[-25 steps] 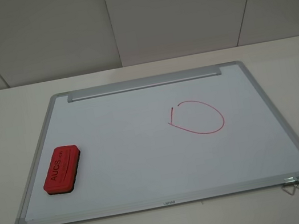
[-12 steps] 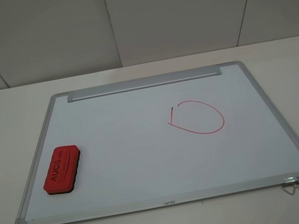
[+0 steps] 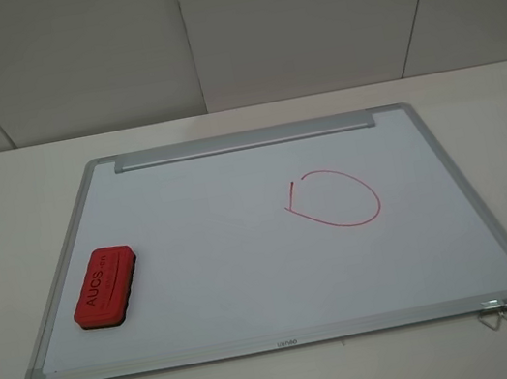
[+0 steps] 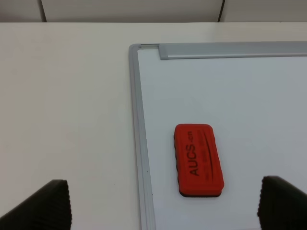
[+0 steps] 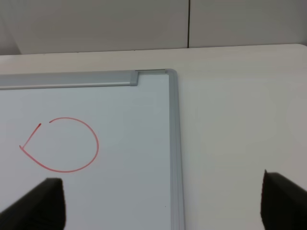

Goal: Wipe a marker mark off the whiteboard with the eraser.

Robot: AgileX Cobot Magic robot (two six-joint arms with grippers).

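Note:
The whiteboard (image 3: pixel 250 278) lies flat on the table, its tray strip (image 3: pixel 243 141) along the far edge. The eraser (image 3: pixel 106 286), a red block with dark lettering, rests on the board near its left frame; the left wrist view shows this eraser (image 4: pixel 198 160) too. The marker mark (image 3: pixel 373 198) is a thin red curve right of centre with a small gap at its upper left, and the right wrist view shows the same marker mark (image 5: pixel 97 143). My left gripper (image 4: pixel 160 207) hangs open above and short of the eraser. My right gripper (image 5: pixel 159 203) is open above the board's right frame. Neither arm shows in the high view.
A white table (image 3: pixel 4 224) surrounds the board, with pale wall panels behind it. Metal clips (image 3: pixel 500 313) stick out at the board's near right corner. The board's silver frame (image 4: pixel 139 143) runs between the eraser and bare tabletop.

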